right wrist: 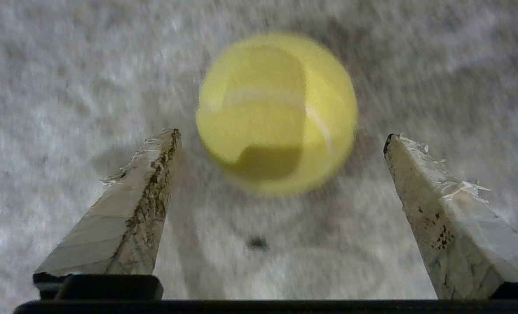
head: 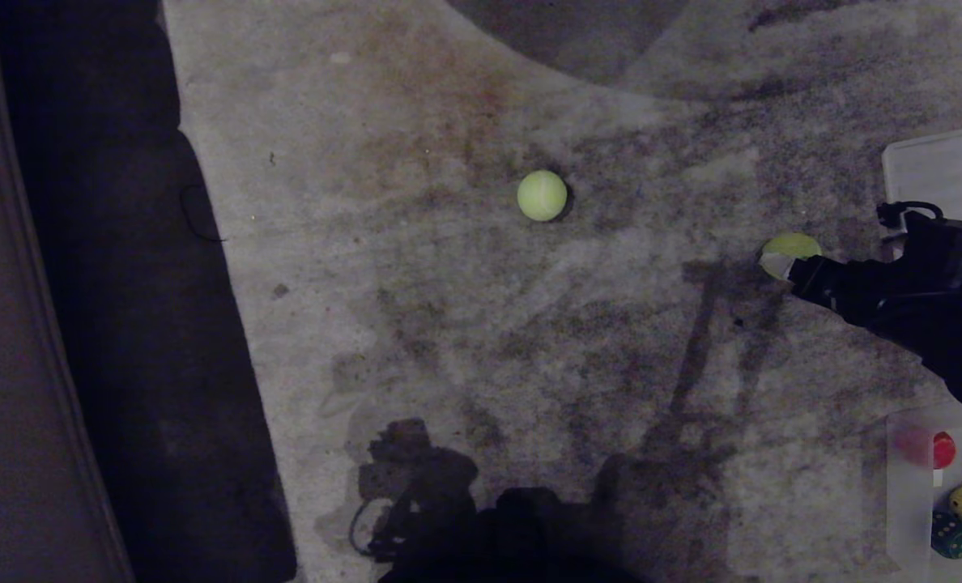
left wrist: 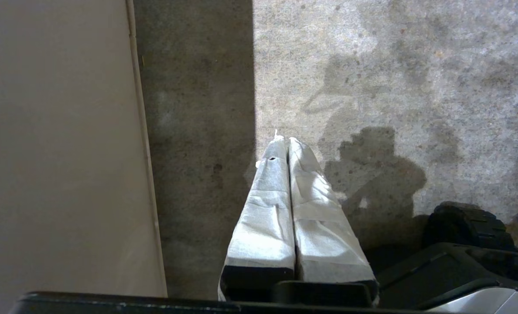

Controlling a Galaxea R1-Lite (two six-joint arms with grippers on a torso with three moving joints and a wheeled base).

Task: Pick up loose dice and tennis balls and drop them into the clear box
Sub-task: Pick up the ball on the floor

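Near the floor's right edge, the clear box (head: 902, 494) holds a red piece and two dice. Just beyond it the right hand (right wrist: 281, 135), fingers spread, brackets one tennis ball (right wrist: 276, 113); a nudge could roll it away. Another tennis ball (head: 542, 195) lies mid-floor. Left hand (left wrist: 287, 144) pressed together, parked.

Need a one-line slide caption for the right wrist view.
Open right gripper lined up on a yellow-green fuzzy tennis ball lying on grey carpet.

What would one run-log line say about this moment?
right pincer: open, at near tennis ball, not gripping | left pincer: shut, parked | far tennis ball: loose on floor
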